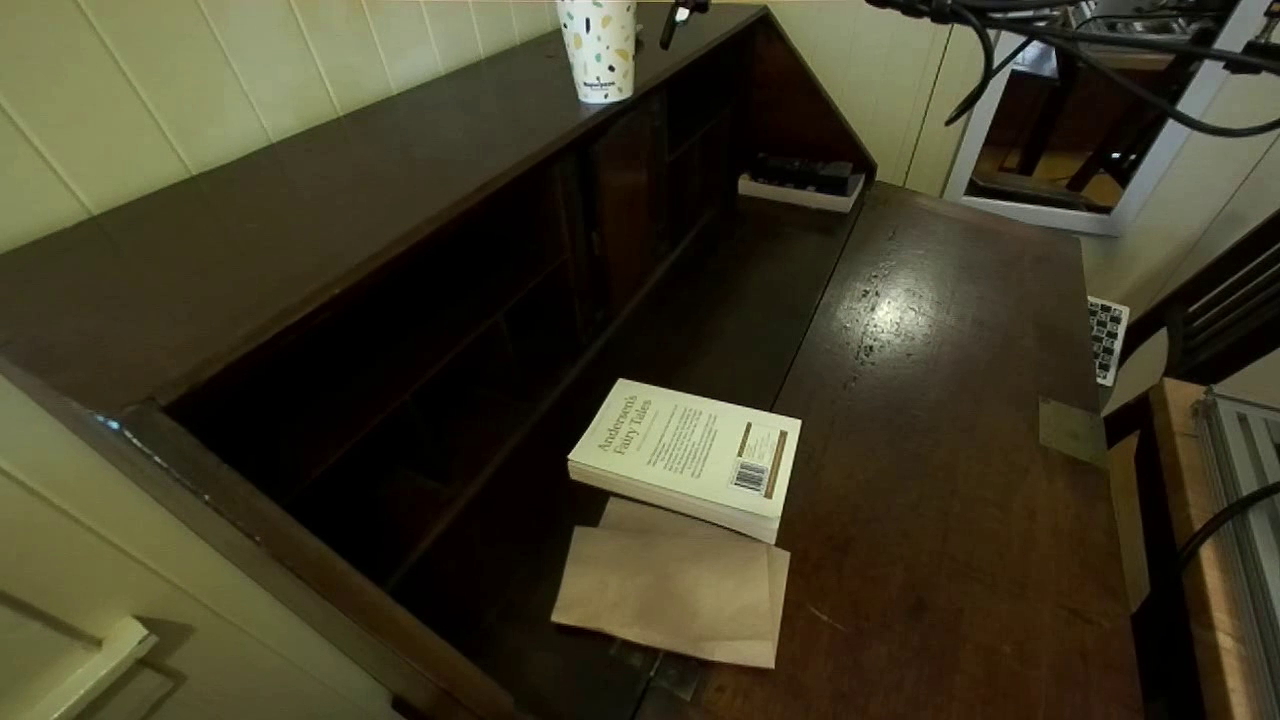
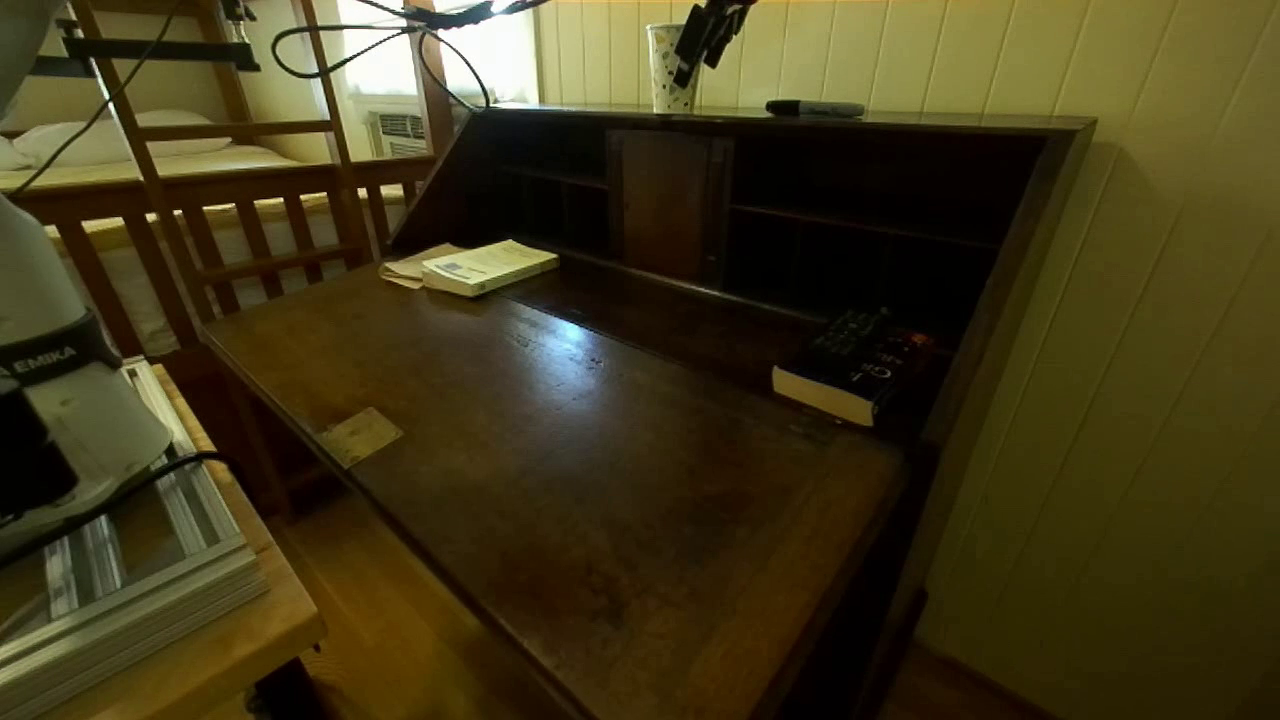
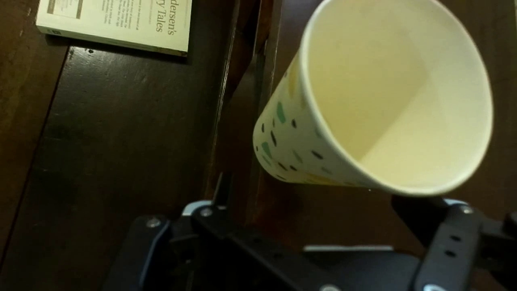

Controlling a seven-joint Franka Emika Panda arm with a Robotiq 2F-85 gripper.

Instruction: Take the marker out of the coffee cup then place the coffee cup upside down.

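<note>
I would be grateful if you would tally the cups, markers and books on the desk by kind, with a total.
Coffee cup: 1
Marker: 1
Books: 2 (pale book, dark book)
Total: 4

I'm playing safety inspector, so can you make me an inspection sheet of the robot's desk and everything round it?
Surface: dark wooden desk, shiny in one worn patch.
Job's things: cup upright on the desk's top ledge; marker lying there too, outside the cup.
Clutter: Andersen's Fairy Tales book, brown paper, dark book.
Pincer: open near the cup, not gripping it; can't tell if touching.
Cables: black cables hanging in loops.
Surroundings: pale panelled wall, bed with wooden rails.
</note>
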